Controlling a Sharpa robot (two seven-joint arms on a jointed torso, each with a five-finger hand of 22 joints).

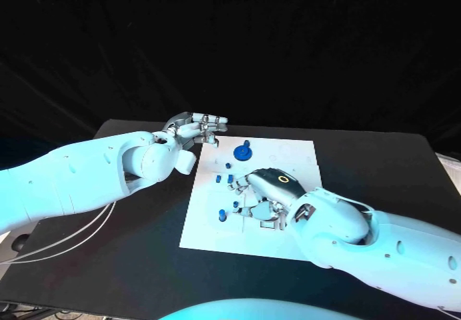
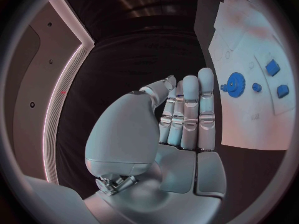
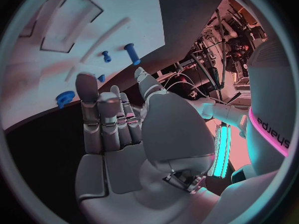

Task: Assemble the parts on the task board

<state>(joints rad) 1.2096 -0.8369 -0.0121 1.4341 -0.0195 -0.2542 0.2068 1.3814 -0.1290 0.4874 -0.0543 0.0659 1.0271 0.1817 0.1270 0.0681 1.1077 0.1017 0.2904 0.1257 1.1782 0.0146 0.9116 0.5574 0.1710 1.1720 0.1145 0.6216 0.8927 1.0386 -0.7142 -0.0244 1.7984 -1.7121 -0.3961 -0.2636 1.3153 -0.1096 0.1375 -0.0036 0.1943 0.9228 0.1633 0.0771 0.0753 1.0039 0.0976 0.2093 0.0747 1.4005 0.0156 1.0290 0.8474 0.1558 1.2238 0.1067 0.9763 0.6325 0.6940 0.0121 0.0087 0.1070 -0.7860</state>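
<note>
This was a robotics lab or test cell rather than a home. A black table (image 1: pixel 384 173) stood against a dark draped backdrop (image 1: pixel 288 60), with a white task board (image 1: pixel 252 230) laid on it as a bench fixture. Beyond the right hand (image 3: pixel 118 129), behind its wrist, stood a rack of equipment with bundled cables (image 3: pixel 218 55). Behind the left hand (image 2: pixel 181 119) ran a pale wall panel with a lit strip (image 2: pixel 62 99).

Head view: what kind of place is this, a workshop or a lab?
Probably a robotics lab test bench: a black table carrying a white task board with small blue parts such as a gear, worked by two robot arms.
</note>
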